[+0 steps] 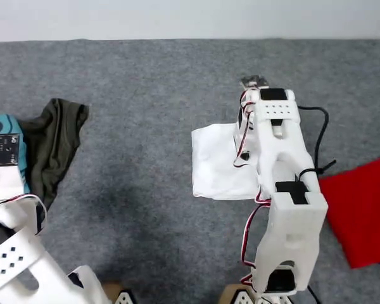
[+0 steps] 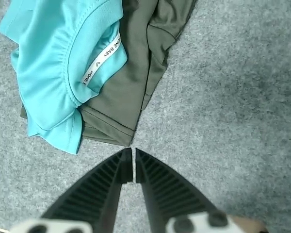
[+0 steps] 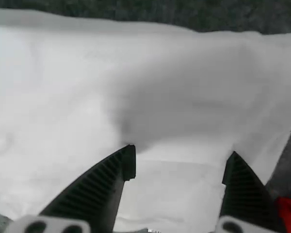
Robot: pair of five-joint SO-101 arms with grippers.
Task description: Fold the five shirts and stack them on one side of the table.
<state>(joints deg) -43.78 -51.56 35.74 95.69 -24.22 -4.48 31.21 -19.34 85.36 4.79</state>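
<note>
A grey, carpet-like table (image 1: pixel 145 95) spreads across the high view. The white right arm (image 1: pixel 288 209) reaches up from the near edge on the right side, lying over the right part of a white shirt (image 1: pixel 215 161) that sits flat and roughly squared near the table's middle. A red shirt (image 1: pixel 361 209) lies at the right edge, just beside that arm. The left arm (image 1: pixel 12 259) sits at the near left corner. At the far left, an olive shirt (image 1: pixel 57 145) lies crumpled, with a turquoise shirt (image 2: pixel 53 63) bunched partly on top of it. The right gripper (image 3: pixel 179 167) is spread wide over the white shirt, gripping nothing. The left gripper (image 2: pixel 134 165) is clenched tight with nothing between its fingers, its tips over bare table just beside the olive shirt's hem.
</note>
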